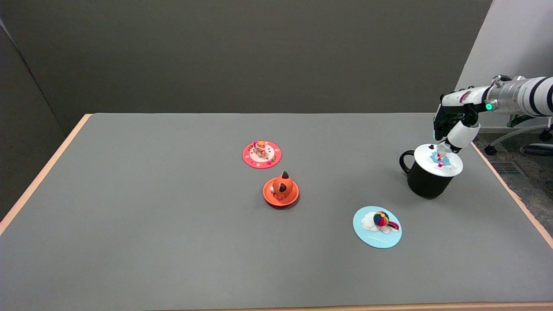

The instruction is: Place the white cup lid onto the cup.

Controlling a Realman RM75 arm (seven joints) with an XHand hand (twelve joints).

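We see the white cup lid (pixel 436 160) lying across the rim of the black cup (pixel 425 181) at the surface's (pixel 173 224) far right, tilted slightly, figurine side up. The cup's handle points left. Our right hand (pixel 451 129) pinches the lid's small figurine knob from above, fingers pointing down.
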